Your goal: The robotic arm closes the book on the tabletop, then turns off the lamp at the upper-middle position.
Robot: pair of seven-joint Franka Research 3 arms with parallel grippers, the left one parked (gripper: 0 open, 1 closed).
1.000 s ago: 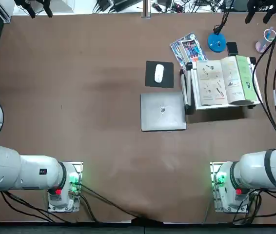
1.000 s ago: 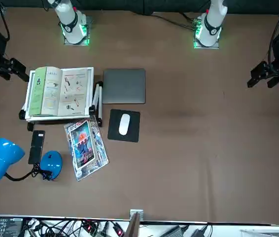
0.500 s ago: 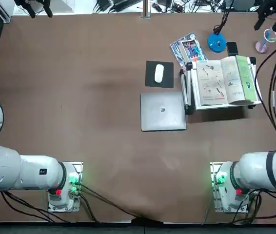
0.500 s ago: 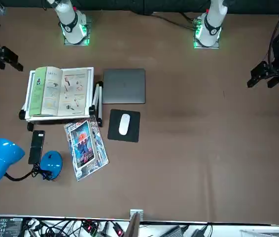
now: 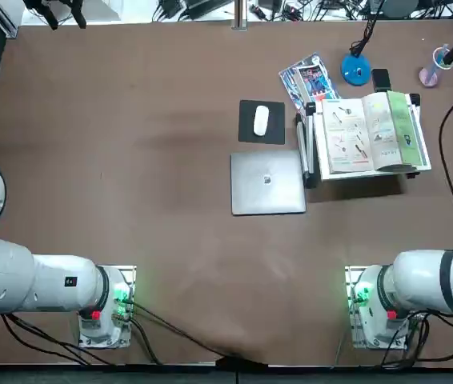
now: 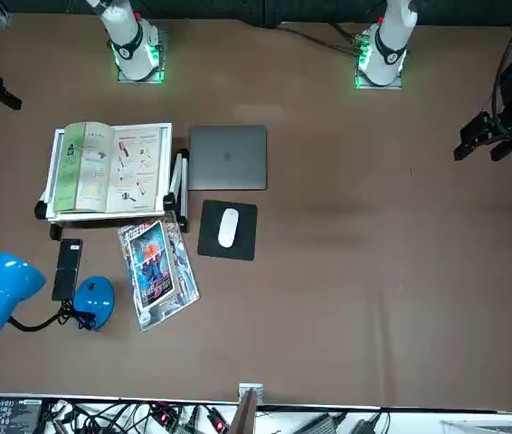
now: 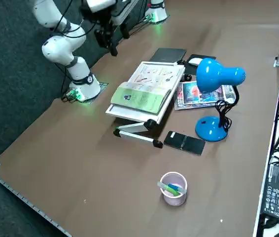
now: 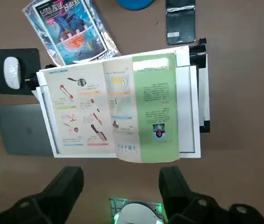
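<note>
A brown tabletop [image 7: 129,197] forms the work surface. The right gripper [image 8: 121,191] is positioned above the table, its two fingers spread wide. Beyond it, the open picture book [image 8: 115,112] rests on a white stand [image 8: 188,107]. Farther out is the blue desk lamp [image 7: 211,129].

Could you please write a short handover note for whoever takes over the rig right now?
Right gripper: fingers apart, nothing between them, up in the air off the book's side nearest the arm bases.
Book: lying open on the white stand, not closed.
Lamp: standing beyond the stand, near the black phone; whether it is lit I cannot tell.
Done: neither step that I can confirm.
Left: close the book, then turn off the lamp.
</note>
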